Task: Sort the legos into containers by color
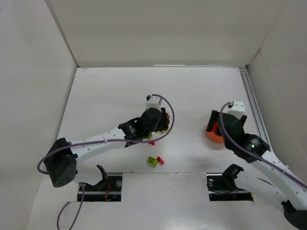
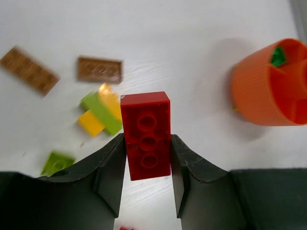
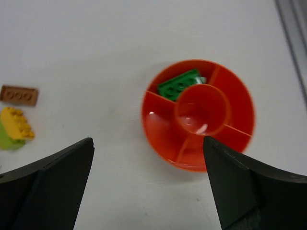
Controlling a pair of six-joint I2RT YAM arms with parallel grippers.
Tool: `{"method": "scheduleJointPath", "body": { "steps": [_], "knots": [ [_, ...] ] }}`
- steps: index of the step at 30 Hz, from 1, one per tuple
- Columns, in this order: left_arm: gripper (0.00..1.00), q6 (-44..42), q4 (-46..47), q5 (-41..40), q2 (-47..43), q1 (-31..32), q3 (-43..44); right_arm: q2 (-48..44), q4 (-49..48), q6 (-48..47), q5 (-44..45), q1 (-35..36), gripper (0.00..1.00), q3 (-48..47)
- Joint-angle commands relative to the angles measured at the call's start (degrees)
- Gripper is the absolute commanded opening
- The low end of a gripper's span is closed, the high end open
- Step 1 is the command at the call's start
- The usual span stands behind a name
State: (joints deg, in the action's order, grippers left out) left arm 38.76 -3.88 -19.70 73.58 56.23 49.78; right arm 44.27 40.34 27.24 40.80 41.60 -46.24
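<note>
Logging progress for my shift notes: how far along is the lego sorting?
Done: one green brick sits in a compartment of the orange bowl. In hand: the left hand is shut on a red brick. Left: the loose bricks on the table, brown, yellow and lime.

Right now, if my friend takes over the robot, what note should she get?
Left end effector: shut on a red lego.
Right end effector: open, above the orange bowl.
Done: one dark green lego lies in a bowl compartment; the other compartments look empty.
Left: drop the red one in, then sort the loose brown plates, yellow lego and lime legos.
</note>
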Motion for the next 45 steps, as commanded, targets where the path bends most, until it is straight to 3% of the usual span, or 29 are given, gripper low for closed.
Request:
{"method": "scheduleJointPath", "body": {
  "steps": [1,7,13,20,30,37,41,45],
  "knots": [
    [0.25,-14.1,17.5,5.6,4.2,0.8,4.6,-10.0,11.9,6.9,4.6,-6.0,1.0,-1.0],
    [0.25,-22.0,19.3,14.9,17.5,1.3,19.0,-21.0,13.1,6.9,6.3,-9.1,1.0,-0.5],
    [0.25,-28.0,25.8,23.7,26.3,2.7,26.5,-16.9,17.3,8.5,10.4,-9.1,1.0,-4.6],
    [0.26,-26.7,26.6,29.5,36.5,4.3,35.8,-13.2,18.0,9.1,13.3,-9.1,1.0,-7.2],
    [0.26,-18.4,32.5,24.1,41.2,7.6,37.6,-16.0,18.0,6.5,13.4,-9.1,1.0,-7.7],
    [0.3,-16.3,39.4,12.0,41.7,10.1,33.0,-16.5,17.0,5.3,12.3,-9.1,1.0,-7.7],
    [0.32,-14.6,49.7,10.3,42.3,10.1,27.6,-16.5,17.0,4.7,11.8,-9.1,1.0,-7.2],
    [0.32,-13.6,52.3,10.3,42.3,10.1,25.7,-16.5,16.4,4.7,11.8,-9.1,1.0,-7.2]
  ]
}}
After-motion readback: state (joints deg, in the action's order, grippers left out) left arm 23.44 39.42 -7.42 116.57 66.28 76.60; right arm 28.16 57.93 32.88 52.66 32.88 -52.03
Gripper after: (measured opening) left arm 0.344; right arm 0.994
